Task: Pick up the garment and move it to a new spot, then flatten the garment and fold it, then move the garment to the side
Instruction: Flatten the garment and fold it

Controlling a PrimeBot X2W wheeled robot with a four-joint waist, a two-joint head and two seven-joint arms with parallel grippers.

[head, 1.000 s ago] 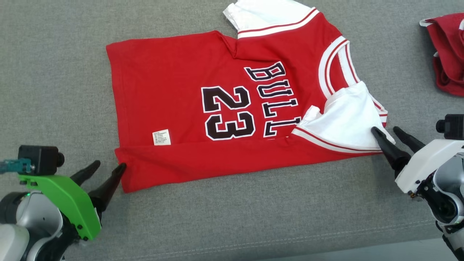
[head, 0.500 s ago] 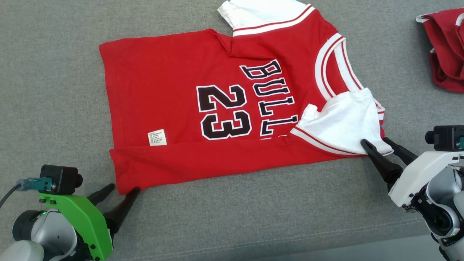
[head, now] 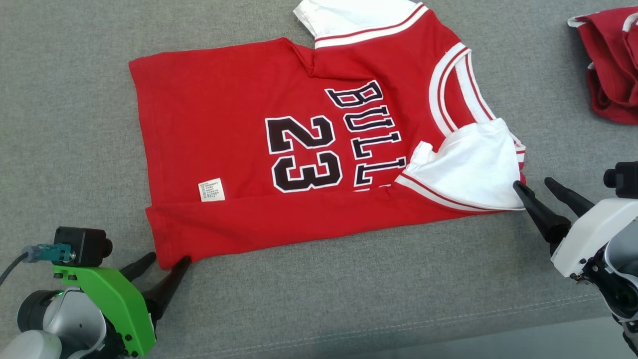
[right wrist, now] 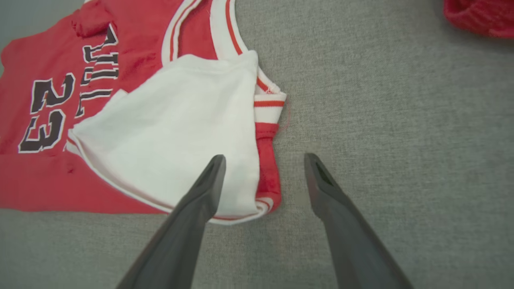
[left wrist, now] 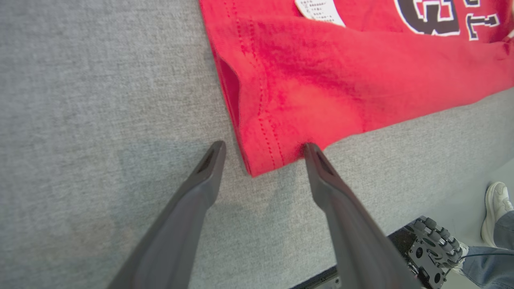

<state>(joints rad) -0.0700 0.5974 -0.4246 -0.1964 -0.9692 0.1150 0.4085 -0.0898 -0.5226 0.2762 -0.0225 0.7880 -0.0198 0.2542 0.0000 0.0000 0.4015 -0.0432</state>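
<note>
Red jersey (head: 224,124) flat on tabletop (head: 70,124); left end effector (head: 168,258) spread at its hem corner (head: 163,247), right end effector (head: 533,183) spread at white sleeve (head: 473,167).

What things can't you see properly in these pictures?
- Label on the red jersey: head view, print too small to read.
- End of the jersey's word: head view, folded red side covers it.
- Second red garment: head view, cut off by the right edge.
- Person beyond a shoe: left wrist view, cut off by the right edge.

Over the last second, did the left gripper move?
Yes: against the red fabric jersey, the left gripper drew back along its hem; jaws now straddle the corner.
</note>
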